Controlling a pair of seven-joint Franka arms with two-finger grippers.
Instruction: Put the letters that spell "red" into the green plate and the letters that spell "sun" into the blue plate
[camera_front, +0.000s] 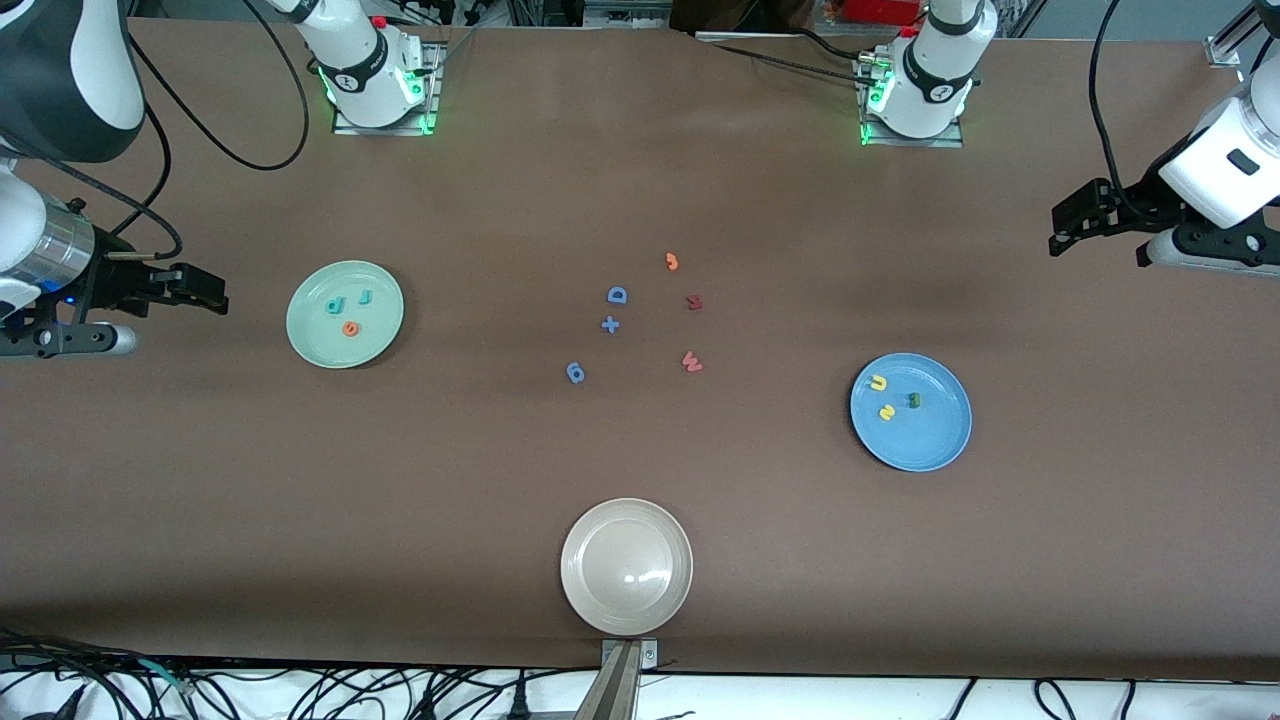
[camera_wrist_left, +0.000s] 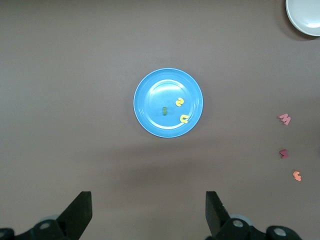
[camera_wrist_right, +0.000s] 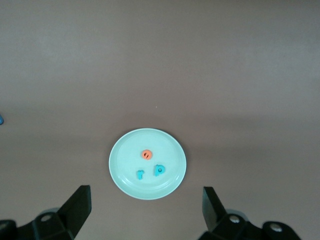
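The beige plate (camera_front: 626, 567) sits nearest; the blue plate (camera_front: 911, 411) holds three letters, yellow "u" (camera_front: 878, 383), yellow "s" (camera_front: 886, 412), green "n" (camera_front: 913, 400); the green plate (camera_front: 344, 314) holds three, orange "e" (camera_front: 350, 328), teal "d" (camera_front: 334, 306), teal "r" (camera_front: 365, 296); six loose pieces (camera_front: 640, 318) lie mid-table; the left gripper (camera_front: 1062, 235) and right gripper (camera_front: 212, 296) hang high at the table's ends, fingers spread wide, holding nothing.

Mint-green plate (camera_front: 345, 314): teal r (camera_front: 365, 296), teal d (camera_front: 335, 306), orange e (camera_front: 351, 328). Blue plate (camera_front: 911, 411): yellow u (camera_front: 878, 383), yellow s (camera_front: 886, 412), dark green n (camera_front: 913, 400). Brown table (camera_front: 640, 180).

Matt brown table (camera_front: 640, 180), glossy beige plate (camera_front: 626, 566), smooth blue plate (camera_front: 930, 435), matt foam letters (camera_front: 343, 312)
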